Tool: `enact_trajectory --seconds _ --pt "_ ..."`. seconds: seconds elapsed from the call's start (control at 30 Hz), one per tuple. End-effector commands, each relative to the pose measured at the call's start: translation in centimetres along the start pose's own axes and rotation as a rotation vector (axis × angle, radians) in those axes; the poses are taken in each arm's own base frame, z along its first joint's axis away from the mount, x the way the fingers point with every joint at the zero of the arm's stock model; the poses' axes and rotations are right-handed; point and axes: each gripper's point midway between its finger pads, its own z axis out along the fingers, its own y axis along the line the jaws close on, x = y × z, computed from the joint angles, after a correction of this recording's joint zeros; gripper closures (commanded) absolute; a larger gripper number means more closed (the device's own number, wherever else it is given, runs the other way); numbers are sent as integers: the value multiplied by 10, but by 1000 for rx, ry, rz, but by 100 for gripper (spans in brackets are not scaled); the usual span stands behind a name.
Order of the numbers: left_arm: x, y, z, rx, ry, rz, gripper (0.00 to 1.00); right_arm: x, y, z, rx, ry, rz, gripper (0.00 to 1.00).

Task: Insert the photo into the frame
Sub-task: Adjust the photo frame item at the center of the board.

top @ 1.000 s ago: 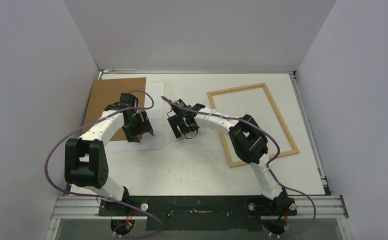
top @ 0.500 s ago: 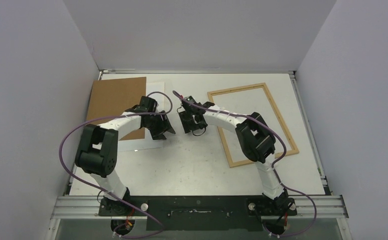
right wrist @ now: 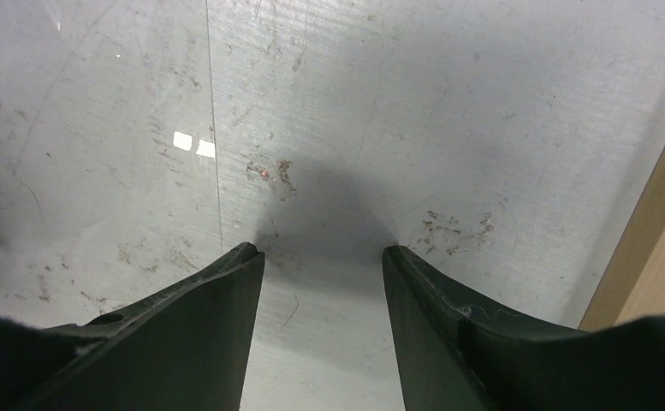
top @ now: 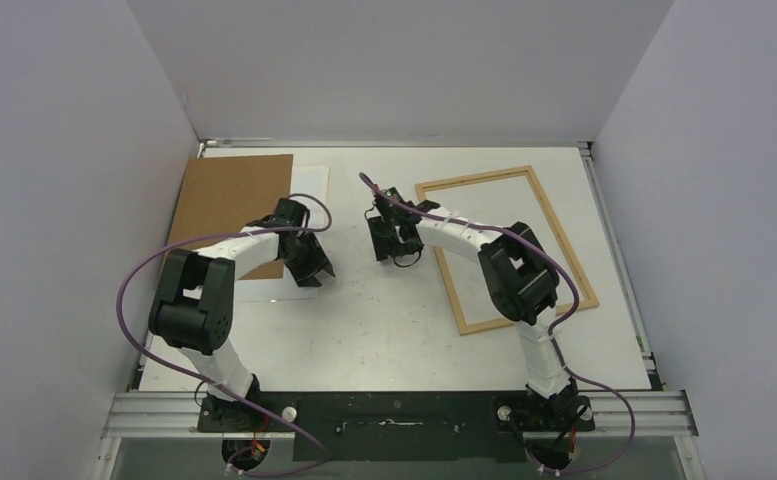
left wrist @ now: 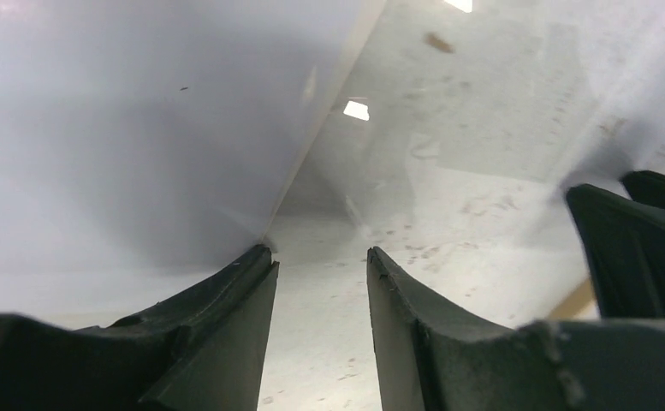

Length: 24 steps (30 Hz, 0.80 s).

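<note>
Found photo [top: 311, 185] lying flat, thin white sheet, partly beneath rectangular brown board [top: 229, 205]. Saw left gripper [left wrist: 316, 257] at its edge, right gripper [right wrist: 320, 253] beside pale wooden frame [top: 473, 178]; both part-open, empty, over scuffed table [top: 384, 330].

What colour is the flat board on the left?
Brown, like cardboard. The board shows best in the top view.

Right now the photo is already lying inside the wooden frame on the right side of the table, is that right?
Not quite. The wooden frame on the right side of the table is empty. The photo lies on the left side instead, partly under the brown backing board. The top external view shows it.
</note>
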Motion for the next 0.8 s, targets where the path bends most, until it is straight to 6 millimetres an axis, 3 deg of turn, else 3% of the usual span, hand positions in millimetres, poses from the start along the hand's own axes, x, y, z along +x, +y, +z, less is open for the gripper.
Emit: enact_trajectory --seconds 0.0,0.17,0.23,0.4,0.53,0.77 --pt "-5 56 -16 -236 -40 9 58 111 -42 30 124 372 52 44" --pt "-4 56 -19 -236 -38 24 58 90 -24 26 59 321 104 42" --pt "-7 47 -24 -201 -44 27 58 75 -12 22 12 276 127 41" --pt "-24 -8 -40 37 -98 70 56 35 21 8 -152 182 221 35" --pt "-43 -51 -48 198 -139 84 56 11 37 10 -247 156 323 30" --pt "-90 -74 -36 174 -218 47 56 -33 42 20 -294 78 374 30"
